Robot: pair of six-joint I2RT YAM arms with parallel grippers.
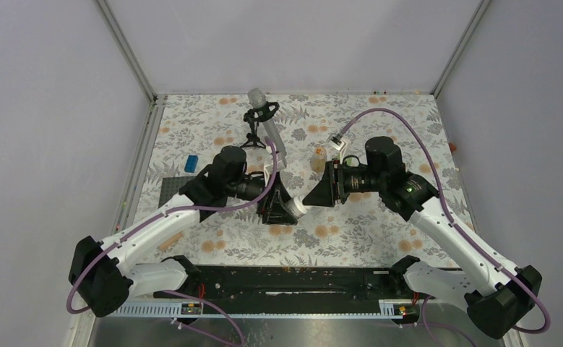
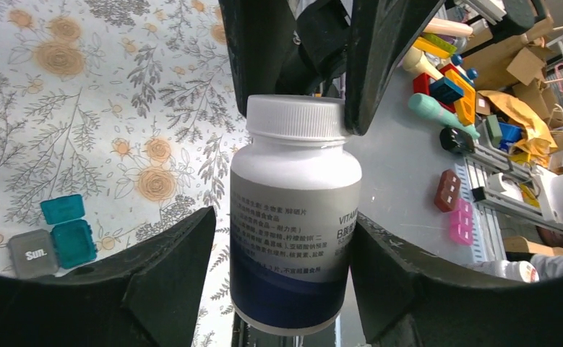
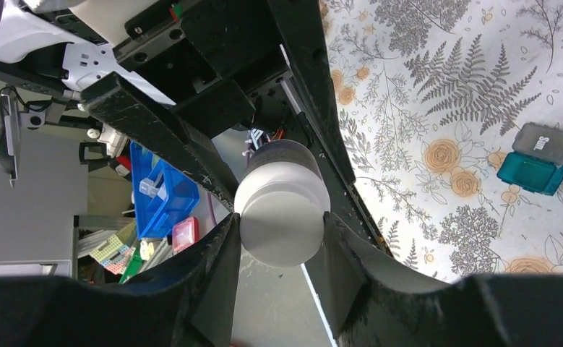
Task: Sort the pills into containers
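Both arms meet over the middle of the flowered desk [image 1: 213,137]. The left gripper [image 2: 282,220] is clamped on the body of a white pill bottle [image 2: 293,166], one finger [image 2: 170,267] on each side of the grey-and-blue label. The right gripper [image 3: 280,219] is closed on the bottle's white cap [image 3: 282,195], with its fingers [image 3: 213,275] pressed against the rim on both sides. The cap is on the bottle.

In the top view the pill bottle [image 1: 293,210] is held off the desk, lying roughly sideways between the two grippers with its cap end toward the right arm.

A small teal pill box [image 2: 65,228] sits open on the desk, well apart from the bottle; its grey lid is marked "Sun.". The right wrist view also shows it [image 3: 538,163]. I cannot tell whether it holds any pills.

A microphone [image 1: 264,119] on a small black stand is at the far middle of the desk. A small tan bottle [image 1: 319,157] stands upright just beside the right wrist.
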